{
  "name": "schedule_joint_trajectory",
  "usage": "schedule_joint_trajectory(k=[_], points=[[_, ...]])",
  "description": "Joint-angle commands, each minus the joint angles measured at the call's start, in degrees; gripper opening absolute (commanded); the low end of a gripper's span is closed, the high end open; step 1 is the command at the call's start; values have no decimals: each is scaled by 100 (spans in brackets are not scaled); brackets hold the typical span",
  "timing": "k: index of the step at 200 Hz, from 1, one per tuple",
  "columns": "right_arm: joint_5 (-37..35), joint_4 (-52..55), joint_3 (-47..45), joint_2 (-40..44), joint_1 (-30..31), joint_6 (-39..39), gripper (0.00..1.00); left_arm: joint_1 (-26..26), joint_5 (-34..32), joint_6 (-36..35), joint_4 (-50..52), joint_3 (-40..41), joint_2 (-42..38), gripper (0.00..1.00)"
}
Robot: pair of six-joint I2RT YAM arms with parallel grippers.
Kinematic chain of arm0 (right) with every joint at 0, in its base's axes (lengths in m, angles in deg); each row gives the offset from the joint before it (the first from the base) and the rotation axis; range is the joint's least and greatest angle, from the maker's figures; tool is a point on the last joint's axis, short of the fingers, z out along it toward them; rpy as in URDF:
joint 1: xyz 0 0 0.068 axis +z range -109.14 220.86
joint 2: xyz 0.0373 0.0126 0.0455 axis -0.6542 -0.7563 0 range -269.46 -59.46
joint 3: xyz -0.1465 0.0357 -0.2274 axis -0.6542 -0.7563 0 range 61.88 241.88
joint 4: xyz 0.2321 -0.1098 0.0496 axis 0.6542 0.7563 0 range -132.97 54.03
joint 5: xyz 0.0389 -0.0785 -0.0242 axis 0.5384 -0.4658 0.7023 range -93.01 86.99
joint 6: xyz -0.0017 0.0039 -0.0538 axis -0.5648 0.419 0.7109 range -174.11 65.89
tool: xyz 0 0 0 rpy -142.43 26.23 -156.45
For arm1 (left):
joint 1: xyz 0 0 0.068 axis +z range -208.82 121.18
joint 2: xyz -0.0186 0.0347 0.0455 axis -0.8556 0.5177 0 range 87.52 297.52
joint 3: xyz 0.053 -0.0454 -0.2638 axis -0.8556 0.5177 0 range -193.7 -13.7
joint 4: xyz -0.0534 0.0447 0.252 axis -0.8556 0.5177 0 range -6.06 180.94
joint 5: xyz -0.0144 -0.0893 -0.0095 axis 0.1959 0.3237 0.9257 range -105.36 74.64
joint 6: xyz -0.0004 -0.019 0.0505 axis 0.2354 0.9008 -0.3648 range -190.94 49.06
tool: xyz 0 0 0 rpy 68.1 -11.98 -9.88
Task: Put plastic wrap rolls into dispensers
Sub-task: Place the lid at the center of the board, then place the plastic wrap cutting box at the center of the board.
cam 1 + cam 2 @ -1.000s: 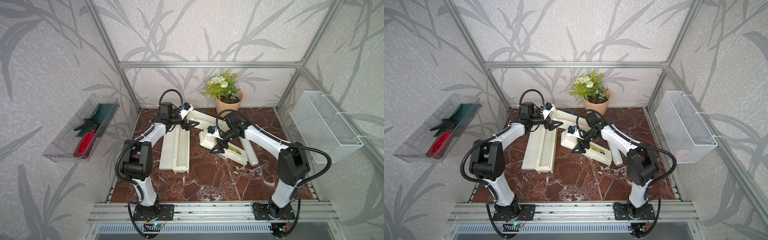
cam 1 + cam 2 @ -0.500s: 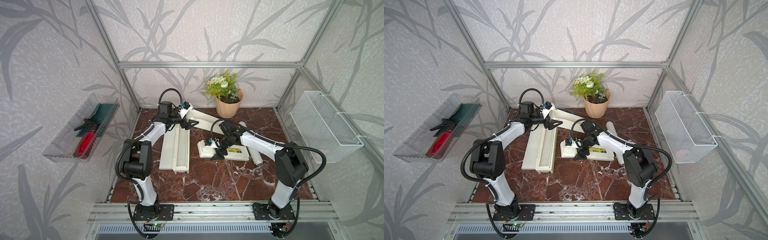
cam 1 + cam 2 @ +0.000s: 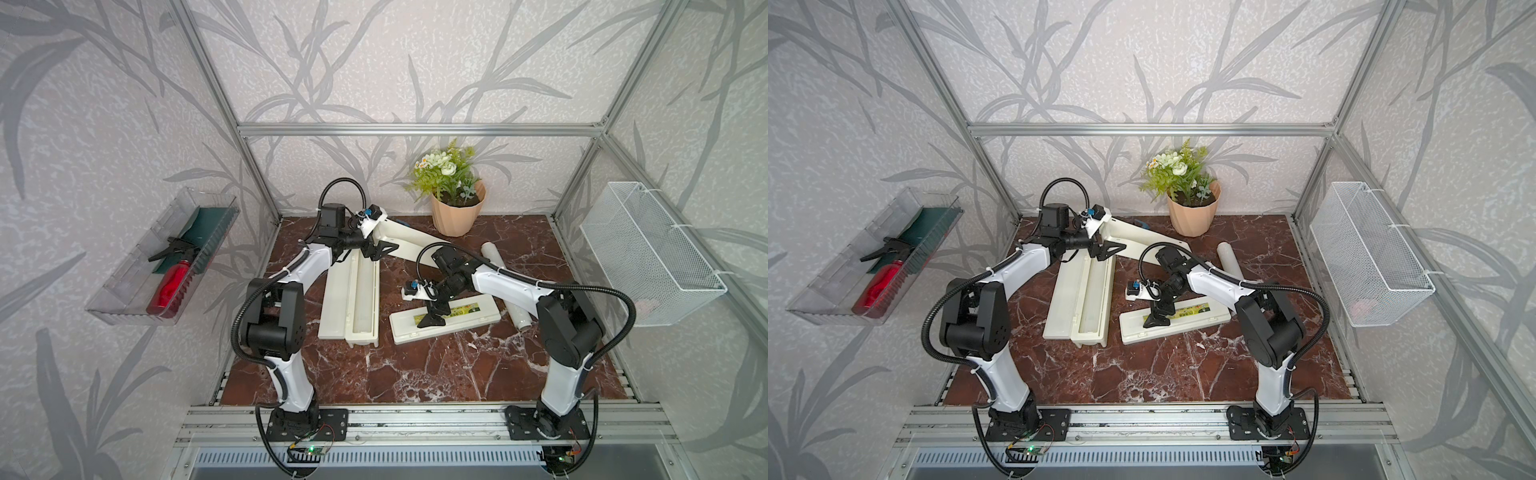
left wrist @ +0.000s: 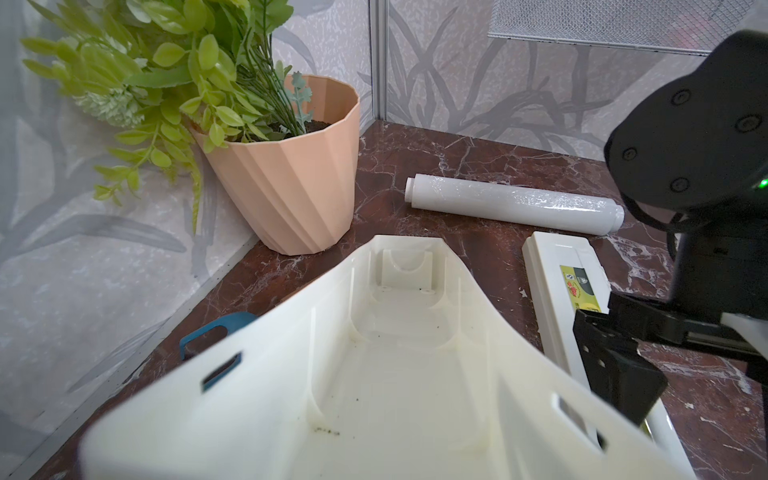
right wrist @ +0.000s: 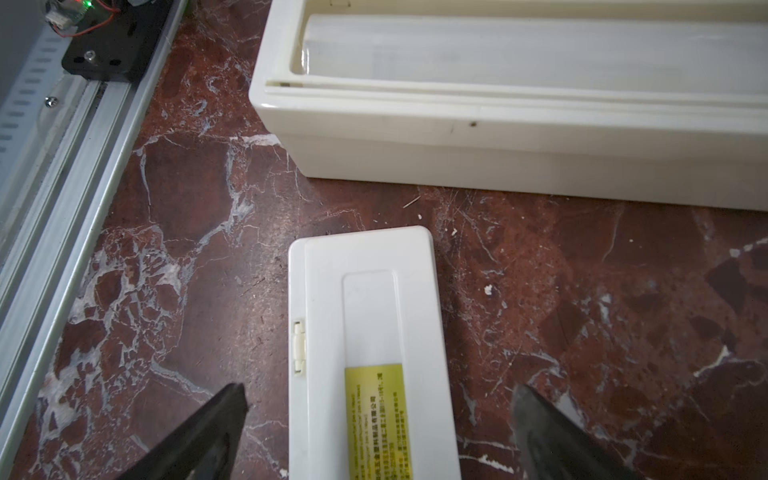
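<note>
My left gripper (image 3: pixel 380 251) is shut across an open, empty cream dispenser (image 3: pixel 411 239), tilted up off the table. In the left wrist view its inside (image 4: pixel 395 374) hides the jaws. A second dispenser (image 3: pixel 363 338) lies lid-open with a plastic wrap roll (image 5: pixel 519 50) in it. A third dispenser (image 3: pixel 478 318), closed and yellow-labelled, lies flat. My right gripper (image 5: pixel 380 399) stands open astride it, both fingertips clear of its sides (image 5: pixel 365 299). Another roll (image 3: pixel 505 286) lies on the table behind the right arm, also seen in the left wrist view (image 4: pixel 513 203).
A potted plant (image 3: pixel 455 212) stands at the back. A wire basket (image 3: pixel 648 253) hangs on the right wall, and a clear tray (image 3: pixel 124 291) with a red spray bottle on the left wall. A blue thing (image 4: pixel 216 332) lies under the held dispenser. A metal rail (image 3: pixel 415 419) runs along the front.
The labelled dispenser has swung from a diagonal to lying crossways nearer the front. The right jaws have spread wider and let it go. The left arm has not moved.
</note>
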Motion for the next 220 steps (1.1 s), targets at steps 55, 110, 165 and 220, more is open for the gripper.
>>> schedule_joint_trajectory(k=[55, 110, 165, 220], points=[[912, -1175, -265, 1358, -923, -1332, 92, -398, -181, -763, 1336, 48, -172, 0], [853, -845, 739, 364, -1077, -991, 67, -623, -374, -599, 1036, 185, -235, 0], [814, -88, 1424, -338, -1115, -540, 40, -723, -595, -634, 940, 323, -379, 0], [1164, -189, 1296, 55, -1375, -596, 48, -742, -702, -762, 1061, 428, -459, 0]])
